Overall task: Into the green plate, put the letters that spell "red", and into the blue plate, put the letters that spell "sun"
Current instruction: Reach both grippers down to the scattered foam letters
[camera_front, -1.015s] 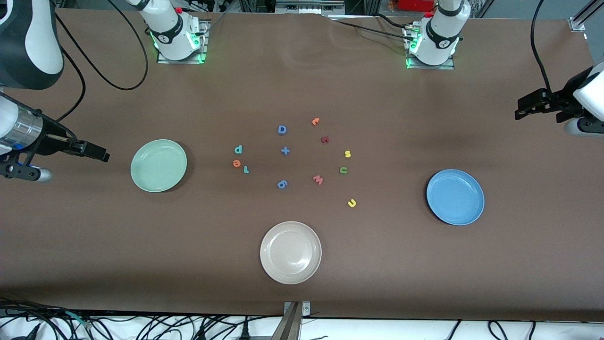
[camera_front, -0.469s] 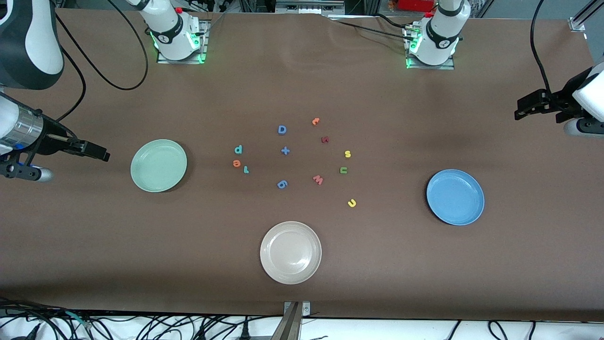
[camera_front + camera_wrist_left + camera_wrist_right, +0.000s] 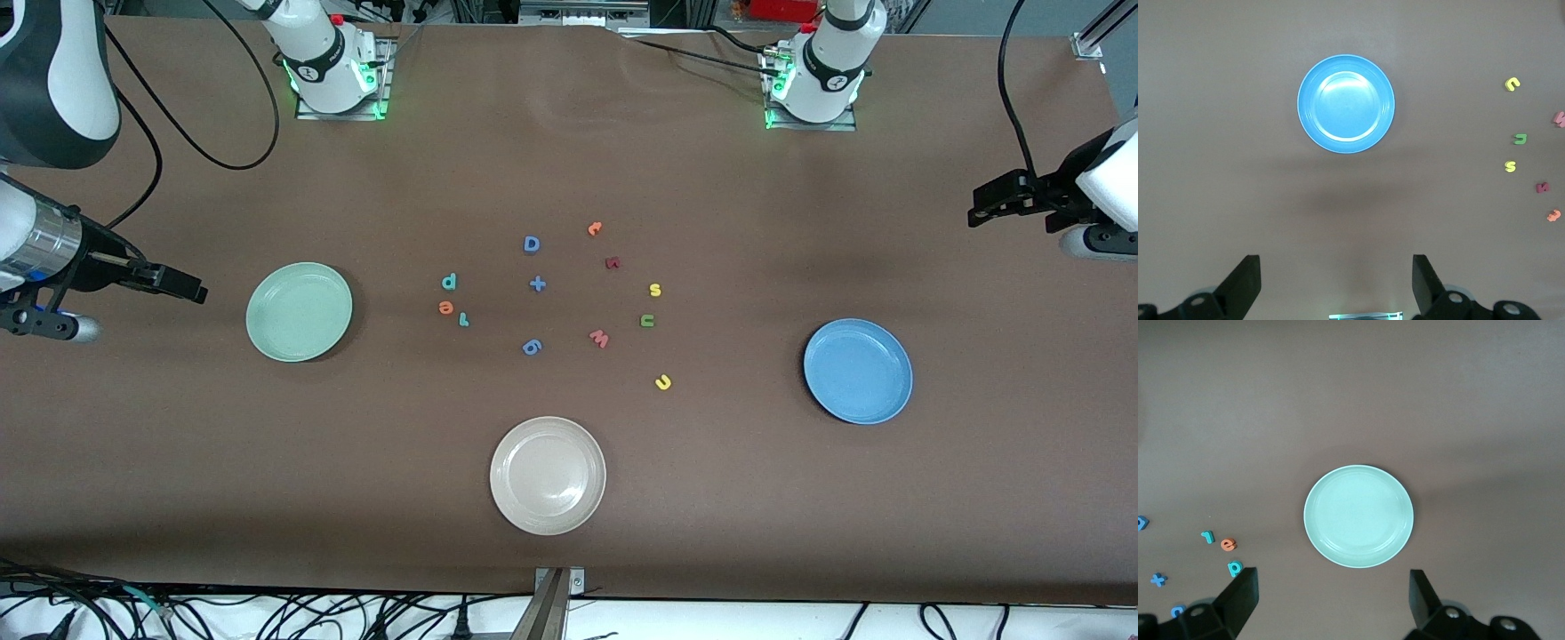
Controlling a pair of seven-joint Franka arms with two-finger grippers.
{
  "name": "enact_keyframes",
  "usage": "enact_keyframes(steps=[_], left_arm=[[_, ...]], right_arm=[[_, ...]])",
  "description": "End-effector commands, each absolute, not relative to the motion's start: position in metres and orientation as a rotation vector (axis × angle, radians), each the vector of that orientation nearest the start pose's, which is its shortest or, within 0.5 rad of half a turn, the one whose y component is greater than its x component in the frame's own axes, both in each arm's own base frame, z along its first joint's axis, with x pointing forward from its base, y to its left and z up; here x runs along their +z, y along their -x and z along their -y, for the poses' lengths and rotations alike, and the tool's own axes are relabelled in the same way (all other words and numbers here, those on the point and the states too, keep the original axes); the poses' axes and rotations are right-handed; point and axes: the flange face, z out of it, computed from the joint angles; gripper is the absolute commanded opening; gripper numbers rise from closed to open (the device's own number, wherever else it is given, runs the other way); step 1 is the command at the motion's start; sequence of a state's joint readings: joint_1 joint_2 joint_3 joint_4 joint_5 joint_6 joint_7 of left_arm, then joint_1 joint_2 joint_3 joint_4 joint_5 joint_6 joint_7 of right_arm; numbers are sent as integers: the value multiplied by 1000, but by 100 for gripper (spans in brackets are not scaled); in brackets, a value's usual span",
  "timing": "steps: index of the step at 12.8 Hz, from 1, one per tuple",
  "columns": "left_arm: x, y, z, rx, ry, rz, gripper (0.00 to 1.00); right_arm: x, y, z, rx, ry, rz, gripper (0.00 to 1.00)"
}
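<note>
The green plate (image 3: 299, 311) (image 3: 1358, 515) lies toward the right arm's end and holds nothing. Beside it lie the teal d (image 3: 449, 282) (image 3: 1235, 568), orange e (image 3: 445, 308) (image 3: 1229, 544) and teal r (image 3: 463, 320) (image 3: 1208, 536). The blue plate (image 3: 858, 371) (image 3: 1346, 103), also bare, lies toward the left arm's end. The yellow s (image 3: 655, 289) (image 3: 1510, 167), green u (image 3: 647, 321) (image 3: 1519, 139) and yellow n (image 3: 662, 382) (image 3: 1512, 84) lie on the table mid-way. My right gripper (image 3: 197, 293) (image 3: 1331, 583) hangs open over the table's end by the green plate. My left gripper (image 3: 976, 209) (image 3: 1336, 267) hangs open, high over its own end.
A beige plate (image 3: 548, 476) sits nearest the front camera, mid-table. Among the letters lie a blue D (image 3: 532, 244), blue plus (image 3: 537, 284), blue g shape (image 3: 532, 347), red w (image 3: 599, 338), dark red letter (image 3: 612, 262) and an orange piece (image 3: 595, 228).
</note>
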State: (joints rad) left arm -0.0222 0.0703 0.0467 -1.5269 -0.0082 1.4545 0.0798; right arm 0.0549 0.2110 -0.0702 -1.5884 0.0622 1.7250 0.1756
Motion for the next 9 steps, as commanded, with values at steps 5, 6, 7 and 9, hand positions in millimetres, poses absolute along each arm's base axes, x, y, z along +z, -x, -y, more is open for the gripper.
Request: enact_keyframes(steps=[5,6,7,9], left_arm=[[602,-567,-14,197,3163,-77,100],[596,-576,-16,163,3168,-69,100],[594,-583,-19,108,3193,-54,100],[588,-592,-18,63,3200,-32,100]], right_arm=[[489,-617,-87,179,3089,-561,100],[482,-615,-113,197,3072,-684,100],[473,-613,-137,210,3054,-785,100],[453,-608,-180,235,3048,-860,100]])
